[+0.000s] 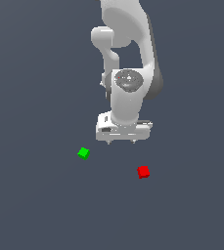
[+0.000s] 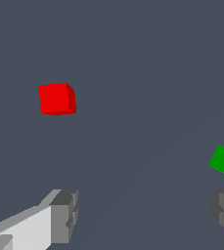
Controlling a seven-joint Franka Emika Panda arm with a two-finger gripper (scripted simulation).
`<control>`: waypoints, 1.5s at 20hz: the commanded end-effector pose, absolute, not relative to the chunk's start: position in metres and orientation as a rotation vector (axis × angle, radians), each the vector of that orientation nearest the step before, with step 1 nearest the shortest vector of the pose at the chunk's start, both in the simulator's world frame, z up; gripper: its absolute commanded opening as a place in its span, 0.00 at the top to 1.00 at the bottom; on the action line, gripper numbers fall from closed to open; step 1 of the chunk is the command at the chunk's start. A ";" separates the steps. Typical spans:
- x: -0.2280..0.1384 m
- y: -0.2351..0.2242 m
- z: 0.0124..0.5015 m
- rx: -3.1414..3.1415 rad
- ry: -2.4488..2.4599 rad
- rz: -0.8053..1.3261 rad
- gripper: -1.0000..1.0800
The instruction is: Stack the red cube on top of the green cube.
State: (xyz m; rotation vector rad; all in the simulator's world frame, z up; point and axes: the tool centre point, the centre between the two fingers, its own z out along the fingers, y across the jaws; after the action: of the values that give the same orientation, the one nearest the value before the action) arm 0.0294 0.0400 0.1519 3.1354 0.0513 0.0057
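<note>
The gripper (image 1: 122, 140) hangs above the flat dark grey surface (image 1: 35, 205) with its fingers (image 2: 64, 215) spread wide apart and nothing between them; in the wrist view one finger shows at each side with bare surface in the gap.

Neither cube lies under that gap. The small, plain bright red cube (image 1: 143, 172) sits on the surface ahead of the fingers and off to one side, towards the exterior view's right and nearer that camera than the gripper. So the coming move looks like a sideways shift towards it, then a descent. Being a cube, it has no long axis to favour. In the wrist view its faces look roughly square to the finger line, so little or no wrist turn seems needed.

The small, plain bright green cube (image 1: 83, 153) rests on the surface at the other side, towards the exterior view's left, close beside one finger in the wrist view. The two cubes are well apart, with open surface around each and no edge in sight.
</note>
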 end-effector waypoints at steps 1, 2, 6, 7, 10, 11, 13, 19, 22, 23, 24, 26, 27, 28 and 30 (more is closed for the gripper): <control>0.039 0.052 0.142 3.136 0.070 0.005 0.04; 0.043 0.057 0.137 3.136 0.078 0.004 0.04; 0.061 0.080 0.119 3.137 0.112 0.003 0.04; 0.066 0.085 0.115 3.137 0.121 0.003 0.04; 0.078 0.101 0.102 3.137 0.145 0.002 0.04; 0.082 0.106 0.098 3.137 0.153 0.002 0.04; 0.088 0.115 0.092 3.136 0.166 0.001 0.04; 0.102 0.133 0.078 3.135 0.194 0.001 0.04; 0.107 0.139 0.074 3.135 0.203 0.000 0.04; 0.108 0.141 0.073 3.135 0.205 0.000 0.04; 0.109 0.142 0.072 3.135 0.207 0.000 0.04; 0.110 0.143 0.071 3.135 0.210 0.000 0.04; 0.111 0.144 0.070 3.135 0.210 0.000 0.04; 0.111 0.144 0.070 3.134 0.211 0.000 0.04; 0.111 0.144 0.070 3.134 0.211 0.000 0.04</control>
State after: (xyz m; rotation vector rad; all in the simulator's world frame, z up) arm 0.1107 0.1442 0.0700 3.1346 0.2110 -0.0007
